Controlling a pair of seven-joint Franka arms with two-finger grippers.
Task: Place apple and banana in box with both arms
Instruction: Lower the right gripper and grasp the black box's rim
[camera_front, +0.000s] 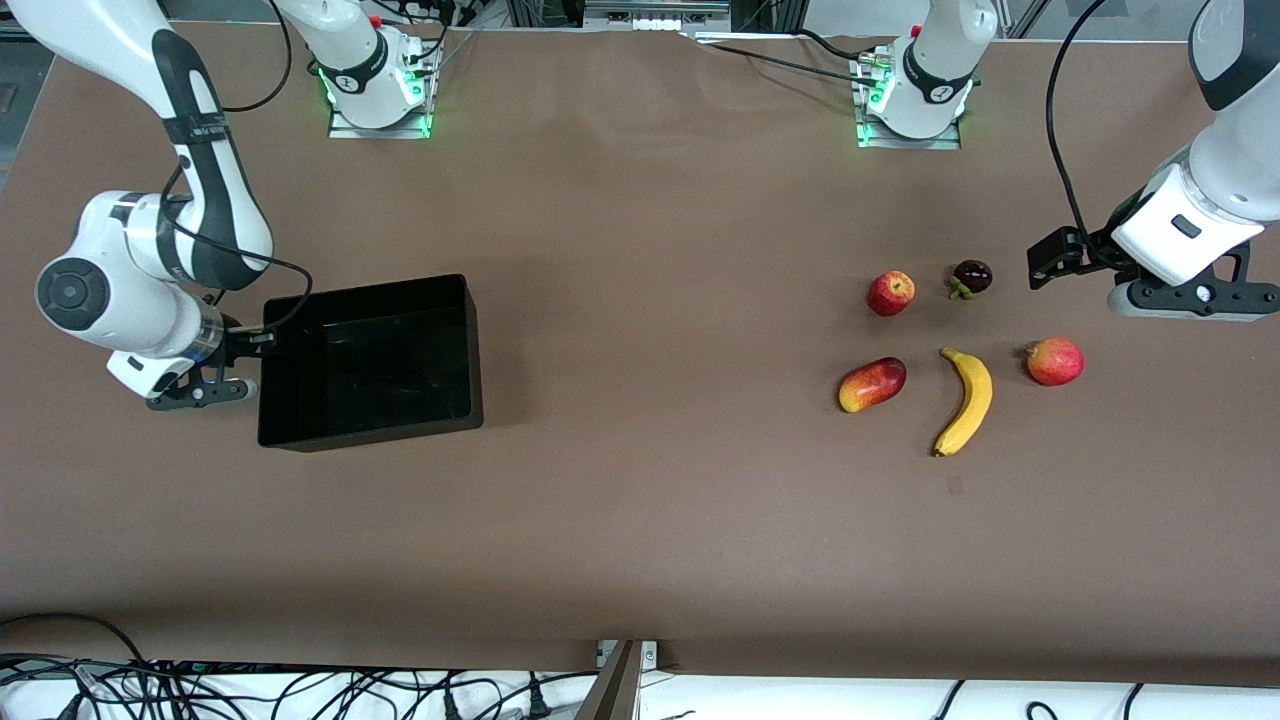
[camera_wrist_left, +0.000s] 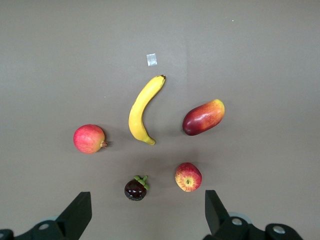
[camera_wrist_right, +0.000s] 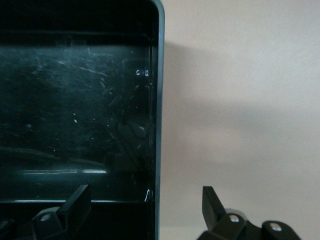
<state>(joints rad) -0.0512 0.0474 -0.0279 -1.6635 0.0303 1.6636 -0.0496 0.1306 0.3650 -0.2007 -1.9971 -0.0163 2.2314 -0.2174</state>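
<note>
- The box (camera_front: 370, 360) sits on the brown counter (camera_front: 640, 520) toward the right arm's end, open top up, with nothing inside it.
- The right claw (camera_wrist_right: 145, 202) is at the box's end wall on the side nearest that arm. Its 2 fingers (camera_wrist_right: 75, 200) are spread apart, 1 over the inside of the box and the other over bare counter, so they straddle the wall without pinching it.
- In the front view the right claw (camera_front: 205, 385) shows as a white hand with dark fingers at the box's end wall.
- The 5 fruits lie in a loose cluster toward the left arm's end, well apart from the box.
- The apple (camera_front: 890, 293) stands in the row farther from the front camera, beside a small dark mangosteen (camera_front: 971, 277) with a green cap.
- The banana (camera_front: 966, 400) lies nearer the front camera, curved, between the oblong red-yellow mango (camera_front: 872, 384) and a rounder red-pink fruit (camera_front: 1055, 361). None of the fruits touch.
- The left claw (camera_wrist_left: 145, 212) hangs above the cluster, wide open and holding nothing; the apple (camera_wrist_left: 188, 176) and mangosteen (camera_wrist_left: 136, 188) show between its spread fingers (camera_wrist_left: 77, 212), with the banana (camera_wrist_left: 141, 111) lying past them.
- From the front, the left claw (camera_front: 1190, 295) is up in the air over the counter by the red-pink fruit.
</note>
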